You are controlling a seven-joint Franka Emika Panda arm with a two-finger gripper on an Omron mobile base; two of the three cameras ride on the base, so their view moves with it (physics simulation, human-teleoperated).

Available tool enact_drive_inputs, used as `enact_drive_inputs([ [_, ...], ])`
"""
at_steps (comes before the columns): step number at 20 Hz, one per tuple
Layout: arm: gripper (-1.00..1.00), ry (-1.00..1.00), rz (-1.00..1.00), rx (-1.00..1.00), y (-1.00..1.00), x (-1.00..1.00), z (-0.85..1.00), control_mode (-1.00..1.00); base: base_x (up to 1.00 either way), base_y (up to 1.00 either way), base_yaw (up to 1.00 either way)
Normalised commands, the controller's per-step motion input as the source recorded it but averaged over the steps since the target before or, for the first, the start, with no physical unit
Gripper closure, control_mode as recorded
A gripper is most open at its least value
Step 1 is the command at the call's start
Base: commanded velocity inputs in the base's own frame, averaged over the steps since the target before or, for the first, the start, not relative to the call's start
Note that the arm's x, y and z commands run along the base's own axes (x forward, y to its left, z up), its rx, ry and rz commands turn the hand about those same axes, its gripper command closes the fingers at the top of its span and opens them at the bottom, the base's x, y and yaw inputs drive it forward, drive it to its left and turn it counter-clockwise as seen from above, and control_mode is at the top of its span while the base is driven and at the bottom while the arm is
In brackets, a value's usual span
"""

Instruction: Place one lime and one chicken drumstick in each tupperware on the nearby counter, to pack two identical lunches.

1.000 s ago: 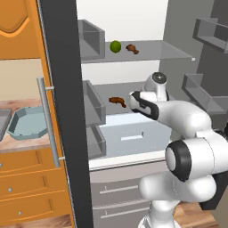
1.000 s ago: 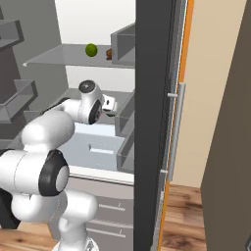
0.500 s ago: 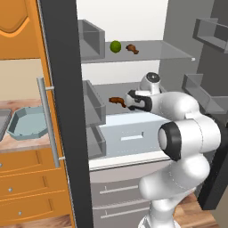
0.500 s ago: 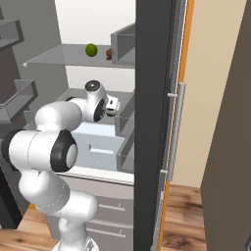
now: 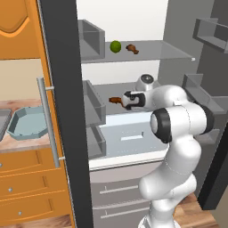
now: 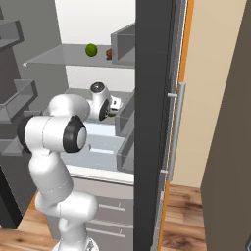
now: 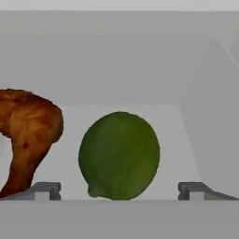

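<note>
Left base view first, going left to right: the pale blue-green tupperware [image 5: 26, 125] is sitting on the pinkish counter [image 5: 24, 141] over the orange drawers, with a sliver of the grey tupperware [image 5: 2, 124] cut off at the edge just beside it. Then comes the dark fridge door edge, and past that the open fridge. Up on the top shelf [image 5: 147, 54] there's a lime [image 5: 116, 46] with a chicken drumstick [image 5: 132, 48] near it on its right, not touching as far as I can see. One shelf down, a second drumstick [image 5: 116, 100] pokes out just left of the gripper [image 5: 127, 100], which is reaching in over the middle shelf [image 5: 111, 107]. In the right base view it's the same setup mirrored-ish: top lime [image 6: 91, 49] with the drumstick [image 6: 110, 54] to its right, mostly tucked behind a grey door bin, and the hand down at the middle shelf with a bit of green right at it. Hand view is the good one: the second drumstick [image 7: 25, 135] is on the left, cut off by the frame, and the second lime [image 7: 119, 155] sits dead centre on the grey shelf floor, between the two fingertips [image 7: 42, 190], which are spread wide on either side of it and not touching it. Nothing's being gripped.
</note>
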Motion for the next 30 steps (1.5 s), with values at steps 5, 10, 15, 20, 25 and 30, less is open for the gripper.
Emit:
enact_drive_inputs([
  [5, -1.00, 0.00, 0.00, -0.06, 0.00, 0.38, -0.26, -1.00, 0.00, 0.00, 0.00],
  [10, 1.00, 0.00, 0.00, -0.02, 0.00, 0.42, -0.23, -1.00, 0.00, 0.00, 0.00],
  [15, 1.00, 0.00, 0.00, 0.00, 0.00, -0.01, 0.00, -1.00, 0.00, 0.00, 0.00],
  [20, 1.00, -0.07, 0.00, -0.01, 0.15, -0.60, 0.00, -1.00, 0.00, 0.00, 0.00],
  [25, 1.00, -0.20, -0.09, 0.00, 0.39, -1.00, 0.07, -1.00, 0.00, 0.00, 0.00],
  [30, 1.00, -0.19, -0.24, 0.07, 0.36, -1.00, 0.91, -1.00, 0.00, 0.00, 0.00],
])
